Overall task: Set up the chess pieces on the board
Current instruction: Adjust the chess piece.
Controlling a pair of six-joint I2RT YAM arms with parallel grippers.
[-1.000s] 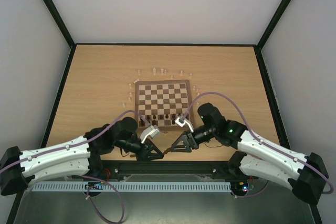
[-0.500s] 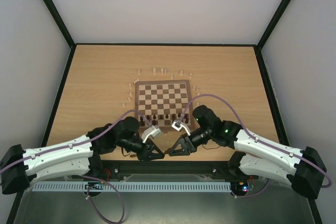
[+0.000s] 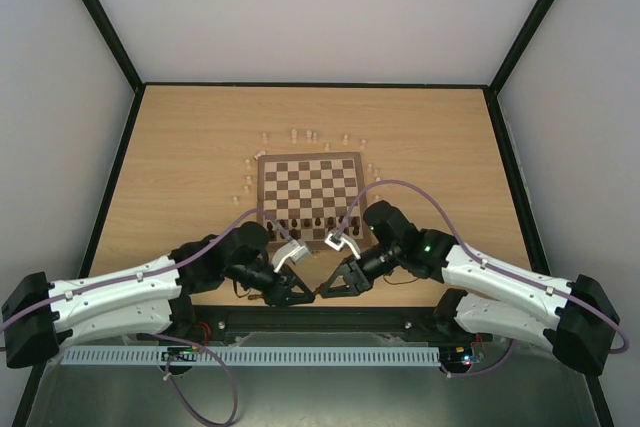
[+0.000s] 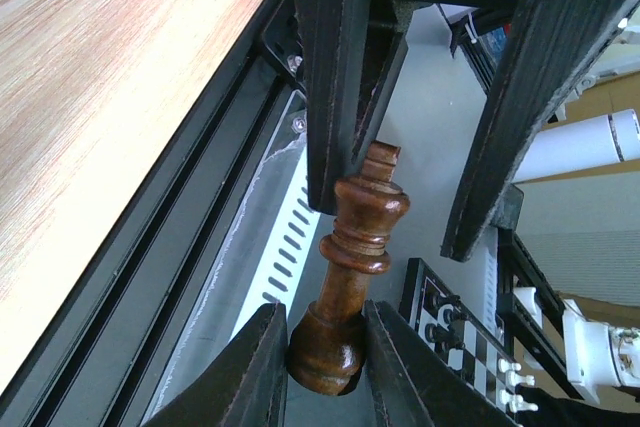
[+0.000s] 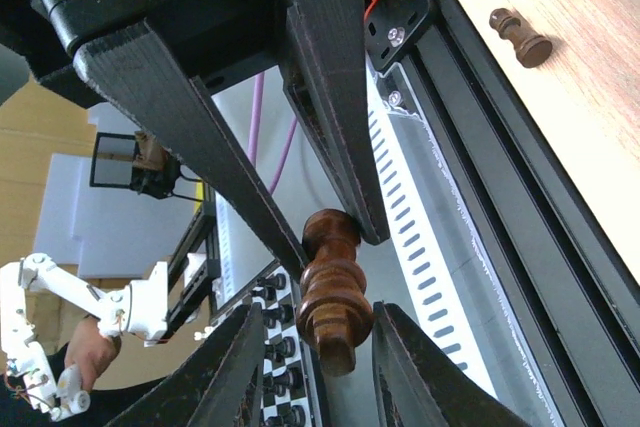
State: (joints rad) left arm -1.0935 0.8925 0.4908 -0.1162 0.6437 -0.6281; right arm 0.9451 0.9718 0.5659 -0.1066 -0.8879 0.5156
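Seen from above, the pale chess pieces (image 3: pixel 300 134) beyond the board (image 3: pixel 309 185) are too small to tell apart by kind. The dark pieces (image 3: pixel 305 222) on its near rows are equally unreadable, and both grippers' fingertips merge into one dark shape just below the board's near edge.

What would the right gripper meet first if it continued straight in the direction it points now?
The left gripper, probably. The two point tip to tip above the table's near edge, both around one dark chess piece. So the right gripper would push that piece into the other's fingers, though depth is unclear.
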